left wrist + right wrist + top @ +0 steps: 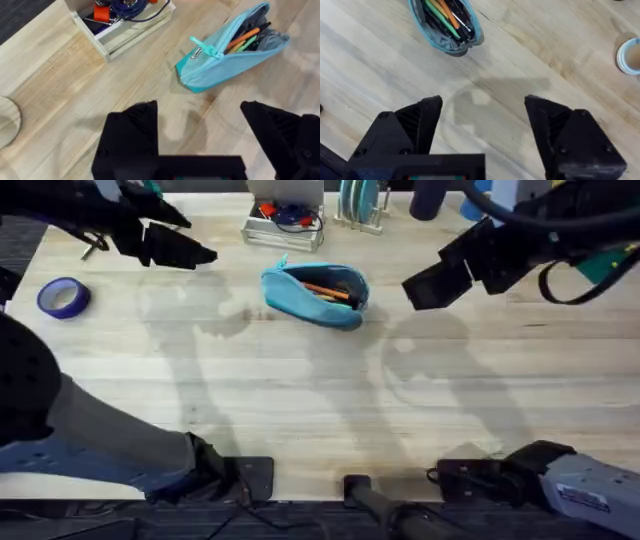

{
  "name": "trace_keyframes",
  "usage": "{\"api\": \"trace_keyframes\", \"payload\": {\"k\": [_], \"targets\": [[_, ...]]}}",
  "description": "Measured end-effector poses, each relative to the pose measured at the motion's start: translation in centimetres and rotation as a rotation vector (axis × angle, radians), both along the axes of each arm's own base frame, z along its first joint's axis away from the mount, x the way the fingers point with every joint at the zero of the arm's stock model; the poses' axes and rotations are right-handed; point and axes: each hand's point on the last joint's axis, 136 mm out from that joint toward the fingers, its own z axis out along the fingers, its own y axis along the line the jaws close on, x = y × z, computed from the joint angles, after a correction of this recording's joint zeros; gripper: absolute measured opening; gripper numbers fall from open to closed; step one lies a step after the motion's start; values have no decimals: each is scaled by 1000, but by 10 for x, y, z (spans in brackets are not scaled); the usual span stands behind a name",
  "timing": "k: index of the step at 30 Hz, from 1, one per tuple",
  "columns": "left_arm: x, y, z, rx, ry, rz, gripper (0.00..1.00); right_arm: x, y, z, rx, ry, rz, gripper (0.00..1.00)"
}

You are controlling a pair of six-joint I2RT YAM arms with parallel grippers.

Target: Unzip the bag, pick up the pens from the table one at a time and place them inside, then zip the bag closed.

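Observation:
The light-blue bag lies on the table at the back middle, its zipper open. Orange and yellow-green pens lie inside it, also seen as pens and pens through the open mouth of the bag and bag. My left gripper hangs open to the left of the bag, holding nothing. My right gripper hangs open to the right of the bag, also holding nothing. Both sets of black fingers and fingers stand well apart above bare wood.
A blue tape roll lies at the far left. A white tray of small items sits behind the bag, with a rack and a dark cup to its right. The table's front half is bare wood.

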Motion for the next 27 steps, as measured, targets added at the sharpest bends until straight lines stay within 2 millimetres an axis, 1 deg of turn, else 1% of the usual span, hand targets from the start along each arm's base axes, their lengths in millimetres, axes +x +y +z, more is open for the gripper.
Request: {"api": "trace_keyframes", "payload": {"k": [27], "targets": [[-2, -1, -1, -9, 20, 9, 996, -1, 0, 0, -1, 3, 0, 997]]}}
